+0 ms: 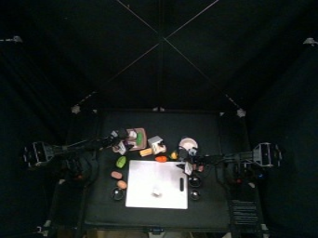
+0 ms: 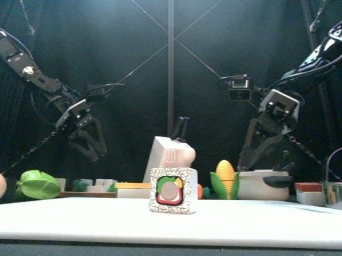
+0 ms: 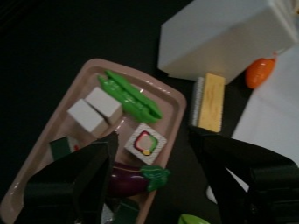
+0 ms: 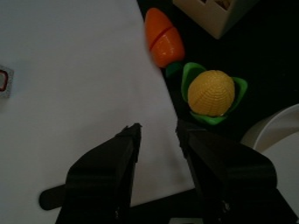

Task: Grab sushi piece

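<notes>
The left gripper is spread above the sushi piece in the tray; the piece looks light, stiff, best pinched across its flat sides. Right gripper slightly apart

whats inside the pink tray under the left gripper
The pink tray holds a sushi piece, a green pea pod, white blocks and an eggplant. The jaws cover its near end.
</notes>
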`<state>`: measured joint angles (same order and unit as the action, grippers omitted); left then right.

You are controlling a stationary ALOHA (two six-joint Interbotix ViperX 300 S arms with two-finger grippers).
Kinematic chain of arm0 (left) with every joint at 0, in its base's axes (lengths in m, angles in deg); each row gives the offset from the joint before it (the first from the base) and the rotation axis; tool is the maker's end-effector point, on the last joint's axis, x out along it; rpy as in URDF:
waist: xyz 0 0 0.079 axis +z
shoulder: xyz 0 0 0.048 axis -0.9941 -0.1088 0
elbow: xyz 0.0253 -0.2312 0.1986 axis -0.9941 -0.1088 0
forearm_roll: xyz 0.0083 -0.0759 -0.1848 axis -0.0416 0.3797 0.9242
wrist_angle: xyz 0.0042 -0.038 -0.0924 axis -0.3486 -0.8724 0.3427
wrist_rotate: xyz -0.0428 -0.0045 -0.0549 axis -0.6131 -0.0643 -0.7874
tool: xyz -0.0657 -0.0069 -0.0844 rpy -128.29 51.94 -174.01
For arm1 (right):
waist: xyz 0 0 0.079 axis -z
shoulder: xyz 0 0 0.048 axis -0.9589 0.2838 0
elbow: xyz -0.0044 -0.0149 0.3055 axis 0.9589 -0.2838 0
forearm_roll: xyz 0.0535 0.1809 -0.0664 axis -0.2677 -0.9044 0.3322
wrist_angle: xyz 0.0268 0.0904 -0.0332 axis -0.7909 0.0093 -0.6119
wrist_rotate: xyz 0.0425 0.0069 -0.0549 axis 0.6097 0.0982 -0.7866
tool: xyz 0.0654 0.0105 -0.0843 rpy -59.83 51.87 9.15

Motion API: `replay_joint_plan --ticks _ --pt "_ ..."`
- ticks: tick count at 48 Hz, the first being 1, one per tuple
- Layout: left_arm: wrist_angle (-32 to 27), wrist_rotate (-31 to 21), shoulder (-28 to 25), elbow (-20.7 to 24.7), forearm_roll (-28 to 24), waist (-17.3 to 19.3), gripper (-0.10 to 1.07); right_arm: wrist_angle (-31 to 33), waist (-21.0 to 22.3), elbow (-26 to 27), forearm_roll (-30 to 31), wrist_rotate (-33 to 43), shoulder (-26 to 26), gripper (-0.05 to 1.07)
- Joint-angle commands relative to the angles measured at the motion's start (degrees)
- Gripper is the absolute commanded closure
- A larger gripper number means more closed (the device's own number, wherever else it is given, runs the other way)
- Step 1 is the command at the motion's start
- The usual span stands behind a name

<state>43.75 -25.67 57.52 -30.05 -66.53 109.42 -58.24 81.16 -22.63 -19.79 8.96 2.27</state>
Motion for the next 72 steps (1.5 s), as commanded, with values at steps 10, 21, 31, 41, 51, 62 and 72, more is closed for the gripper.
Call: replay_joint_plan --ticks 10,21,31,41,51,62,72 --pt "5.1 -0.09 -3.16 3.69 -0.18 -21.8 0.01 -0.18 0.0 1.14 0.0 0.0 -0.53 0.25" --pt "8.96 0.0 -9.49 9.05 -0.26 -33.93 0.01 -0.18 0.0 1.23 -0.09 0.0 -0.53 0.25" --pt "9.23 0.09 -16.17 14.15 -0.26 -36.74 0.01 -0.18 -0.09 1.14 0.0 -0.09 -0.53 0.25" --pt "8.96 0.18 -22.06 18.98 -1.14 -37.97 0.01 -0.18 -0.09 1.14 0.0 -0.09 -0.53 0.25" --pt "8.7 0.09 -25.22 20.83 -1.76 -39.29 0.01 -0.18 -0.18 1.14 0.0 -0.09 -0.62 0.25" --pt "8.7 0.09 -27.07 22.24 -1.76 -40.61 0.01 -0.18 -0.18 1.23 -0.09 -0.09 -0.53 0.25" --pt "8.7 0.09 -29.71 23.91 -1.85 -40.61 0.02 -0.09 -0.18 1.23 0.0 -0.09 -0.53 0.25"
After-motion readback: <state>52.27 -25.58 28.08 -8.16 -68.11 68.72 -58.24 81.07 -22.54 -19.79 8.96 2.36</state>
